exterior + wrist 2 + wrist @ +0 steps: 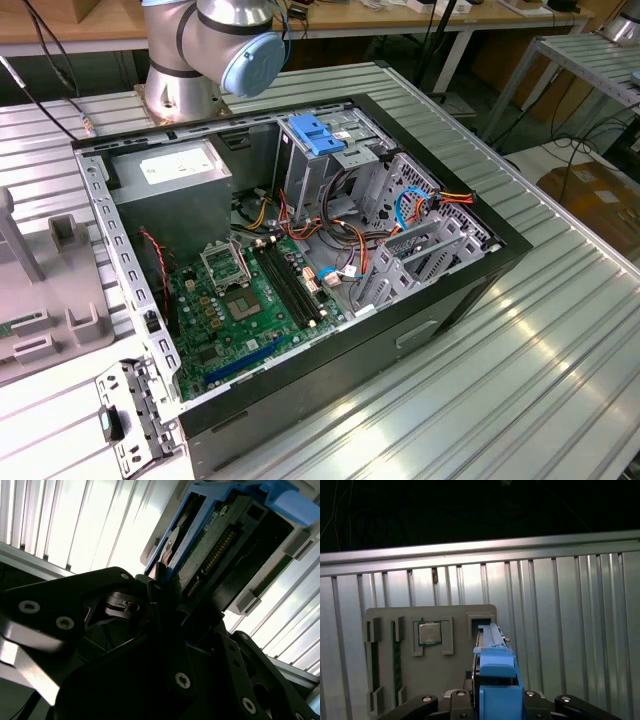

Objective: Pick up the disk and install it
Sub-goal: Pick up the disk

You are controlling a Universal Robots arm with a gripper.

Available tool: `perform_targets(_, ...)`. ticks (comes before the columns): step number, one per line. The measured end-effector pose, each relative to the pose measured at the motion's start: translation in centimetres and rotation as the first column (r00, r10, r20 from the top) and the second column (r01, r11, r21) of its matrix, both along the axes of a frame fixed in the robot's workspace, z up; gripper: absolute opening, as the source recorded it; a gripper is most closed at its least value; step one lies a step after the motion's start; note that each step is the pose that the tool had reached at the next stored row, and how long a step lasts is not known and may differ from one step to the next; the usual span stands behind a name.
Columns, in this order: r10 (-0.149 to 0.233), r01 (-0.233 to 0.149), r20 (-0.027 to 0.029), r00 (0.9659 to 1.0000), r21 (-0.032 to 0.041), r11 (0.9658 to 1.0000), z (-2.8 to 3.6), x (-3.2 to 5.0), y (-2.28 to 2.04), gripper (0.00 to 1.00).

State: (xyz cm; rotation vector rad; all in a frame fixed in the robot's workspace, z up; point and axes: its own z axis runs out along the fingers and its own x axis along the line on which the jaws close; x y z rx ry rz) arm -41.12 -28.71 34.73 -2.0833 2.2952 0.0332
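Observation:
The disk (495, 677), a dark slab in a bright light-blue carrier, stands edge-on between the fingers of my gripper (496, 699), which is shut on it. In the second wrist view the disk (225, 545) reaches away from the dark gripper body, its connector side and label showing. In the first wrist view it hangs over a grey holder tray (385, 680) on the ribbed metal table, close to a rectangular slot (480, 623) in that tray. The open computer case (460, 290) lies on its side in the exterior view.
The tray carries a processor chip (429, 633) and memory-stick slots. Inside the case are a motherboard (240, 310), a power supply (170, 180), metal drive cages (400, 200), loose cables and a blue bracket (316, 133). The arm's base (185, 70) stands behind the case.

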Motion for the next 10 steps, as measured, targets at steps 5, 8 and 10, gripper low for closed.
perform_targets(5, 0.0, 0.0, 0.0001, 1.0, 0.0, 1.0, 0.43, 0.0, 0.0, 0.36)
perform_targets(8, 0.0, 0.0, 0.0001, 1.0, 0.0, 1.0, 0.64, 0.0, 0.0, 0.36)
perform_targets(10, 0.0, 0.0, 0.0, 1.0, 0.0, 1.0, 0.82, 0.0, 0.0, 0.36)
